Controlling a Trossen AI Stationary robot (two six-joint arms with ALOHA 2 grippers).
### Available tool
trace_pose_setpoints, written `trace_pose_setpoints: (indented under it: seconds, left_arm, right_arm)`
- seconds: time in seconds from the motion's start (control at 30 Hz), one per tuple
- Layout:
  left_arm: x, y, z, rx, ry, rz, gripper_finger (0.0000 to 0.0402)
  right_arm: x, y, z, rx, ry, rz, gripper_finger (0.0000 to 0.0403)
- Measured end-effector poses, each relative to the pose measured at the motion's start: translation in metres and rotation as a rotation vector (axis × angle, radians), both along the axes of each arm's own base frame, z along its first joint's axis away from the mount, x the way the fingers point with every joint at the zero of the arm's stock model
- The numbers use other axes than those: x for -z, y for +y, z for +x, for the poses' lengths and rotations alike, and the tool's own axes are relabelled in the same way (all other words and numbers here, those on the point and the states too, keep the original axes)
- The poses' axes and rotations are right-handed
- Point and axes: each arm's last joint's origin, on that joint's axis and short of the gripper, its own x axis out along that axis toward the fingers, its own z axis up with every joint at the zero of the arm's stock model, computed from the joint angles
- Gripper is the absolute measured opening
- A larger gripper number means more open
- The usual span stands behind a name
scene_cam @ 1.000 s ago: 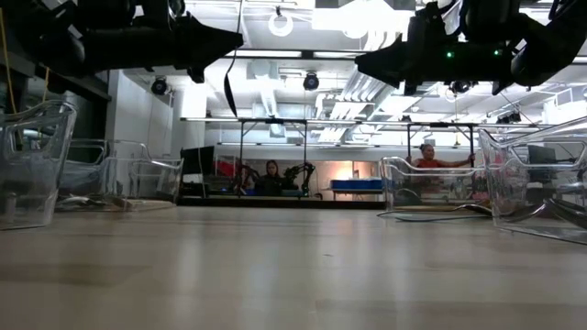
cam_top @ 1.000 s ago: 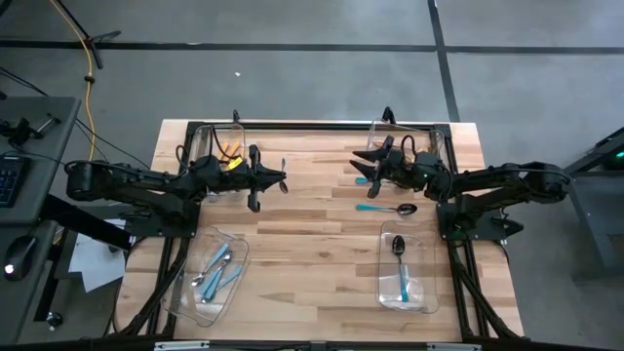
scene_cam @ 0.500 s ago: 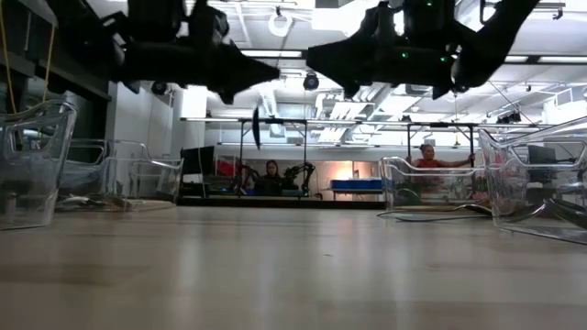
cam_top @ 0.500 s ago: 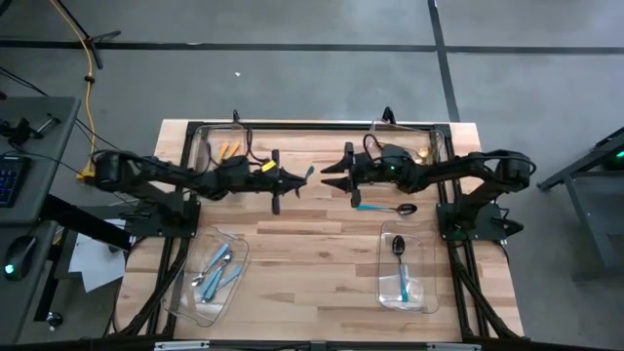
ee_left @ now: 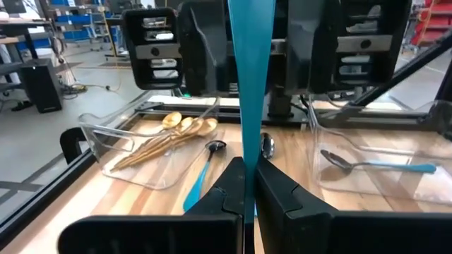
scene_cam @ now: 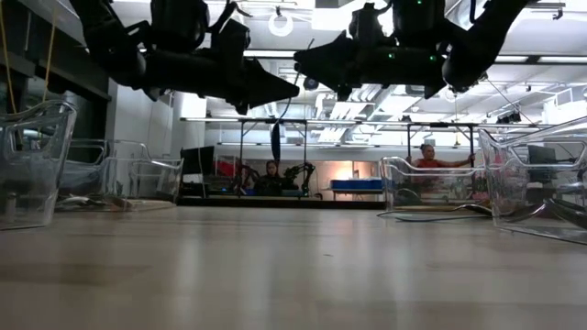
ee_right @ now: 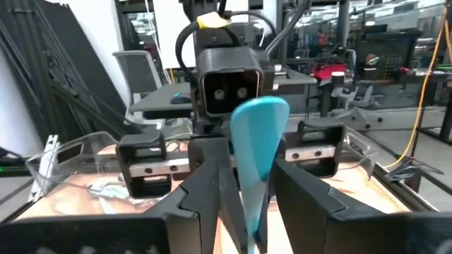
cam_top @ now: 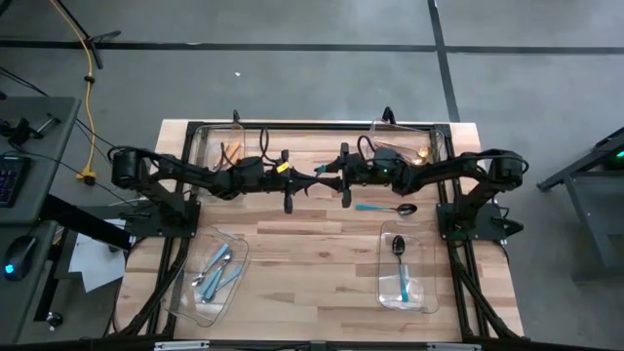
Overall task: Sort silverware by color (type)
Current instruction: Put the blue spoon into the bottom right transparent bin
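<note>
My left gripper (cam_top: 312, 179) is shut on a teal-handled utensil (ee_left: 248, 85) high above the middle of the table. The utensil stands upright, and its dark lower end (scene_cam: 275, 142) hangs below the fingers. My right gripper (cam_top: 331, 176) faces it from the right and is open. Its fingers (ee_right: 212, 176) stand on either side of the handle's broad free end (ee_right: 260, 130); I cannot tell whether they touch it. Another teal-handled black spoon (cam_top: 386, 208) lies flat on the table below the right arm. My left gripper pinches the utensil's teal handle (ee_left: 248, 152) between its two fingers, at the narrow lower part. The fingers come level from the table's left and lie across the utensil. It stands upright, handle up, lifted clear of the table.
Four clear bins stand at the corners. The far left one (cam_top: 216, 146) holds orange-handled pieces and the far right one (cam_top: 429, 148) gold ones (ee_left: 169, 137). The near left one (cam_top: 210, 278) holds light-blue-handled ones and the near right one (cam_top: 408, 273) a teal-handled spoon. People sit in the room behind.
My left gripper has carried the upright teal-handled utensil toward the table's right, to the middle. My right gripper has moved toward the table's left to meet it, and its fingers now flank the handle's top.
</note>
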Motion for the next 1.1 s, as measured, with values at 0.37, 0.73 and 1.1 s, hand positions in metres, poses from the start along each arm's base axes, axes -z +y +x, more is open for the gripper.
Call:
trace_pose_setpoints:
  seconds: [0.37, 0.73, 1.1]
  left_arm:
    - [-0.0039, -0.0004, 0.0, -0.007, -0.017, 0.017, 0.0001]
    - [-0.0041, -0.0006, 0.0, -0.004, -0.019, 0.013, 0.0022]
    - [-0.0005, 0.0012, -0.0006, -0.014, 0.017, -0.011, 0.0066]
  right_arm:
    - [0.002, 0.0029, 0.0007, -0.005, 0.02, 0.005, 0.0113]
    - [0.0028, 0.0021, 0.0006, 0.015, 0.029, 0.009, 0.0024]
    - [0.0033, 0.0025, 0.0004, 0.012, 0.033, 0.0, 0.0]
